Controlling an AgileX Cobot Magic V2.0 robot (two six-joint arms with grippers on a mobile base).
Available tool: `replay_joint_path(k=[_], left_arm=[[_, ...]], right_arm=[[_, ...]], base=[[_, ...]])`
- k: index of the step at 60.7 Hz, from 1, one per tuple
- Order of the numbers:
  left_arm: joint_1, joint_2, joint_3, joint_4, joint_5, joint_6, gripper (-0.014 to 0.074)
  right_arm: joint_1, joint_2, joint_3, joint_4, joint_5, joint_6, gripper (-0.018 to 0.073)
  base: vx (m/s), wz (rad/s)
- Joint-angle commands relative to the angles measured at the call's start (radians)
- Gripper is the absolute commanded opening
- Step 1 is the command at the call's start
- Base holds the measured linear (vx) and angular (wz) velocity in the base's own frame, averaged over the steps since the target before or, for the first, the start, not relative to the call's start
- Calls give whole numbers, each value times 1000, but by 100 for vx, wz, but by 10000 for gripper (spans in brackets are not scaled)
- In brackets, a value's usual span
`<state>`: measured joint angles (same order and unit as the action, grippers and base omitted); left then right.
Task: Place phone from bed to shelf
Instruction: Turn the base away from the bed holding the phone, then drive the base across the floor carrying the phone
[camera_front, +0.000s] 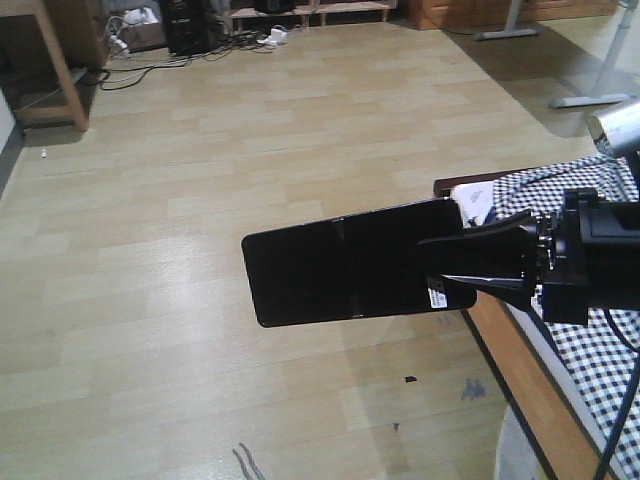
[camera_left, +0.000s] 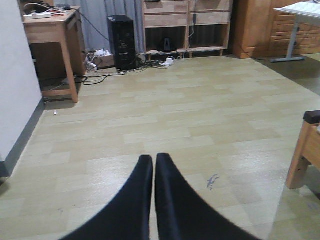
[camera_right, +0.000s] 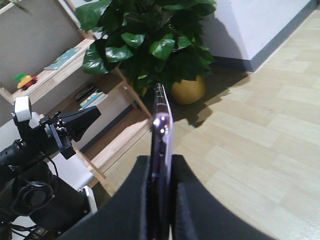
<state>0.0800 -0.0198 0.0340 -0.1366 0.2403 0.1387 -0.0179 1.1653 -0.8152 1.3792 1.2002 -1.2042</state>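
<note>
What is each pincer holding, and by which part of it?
The right pincer grips the phone by the end bearing its white sticker. The left pincer is shut on nothing.

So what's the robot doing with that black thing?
Its right gripper is clamped on the phone, holding it out over the floor beside the bed. The wooden shelf shows beyond it in the right wrist view; the phone isn't there yet. The left gripper is shut and empty.

Home bedroom: gingham bed (camera_front: 585, 375), wooden desk (camera_left: 50, 25), potted plant (camera_right: 150, 45), wood floor (camera_front: 300, 130)
</note>
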Motion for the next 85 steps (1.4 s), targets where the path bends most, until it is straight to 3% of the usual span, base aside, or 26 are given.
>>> replay_joint_path(k=[1, 48, 85], left_arm=[[-4, -6, 3, -9, -74, -4, 1], [-4, -6, 3, -9, -74, -4, 1], [-4, -6, 3, -9, -74, -4, 1]], right_arm=[[1, -20, -26, 101, 83, -11, -4], [1, -20, -26, 101, 83, -11, -4], [1, -20, -26, 101, 83, -11, -4]], base=[[-3, 24], [4, 14], [22, 3]])
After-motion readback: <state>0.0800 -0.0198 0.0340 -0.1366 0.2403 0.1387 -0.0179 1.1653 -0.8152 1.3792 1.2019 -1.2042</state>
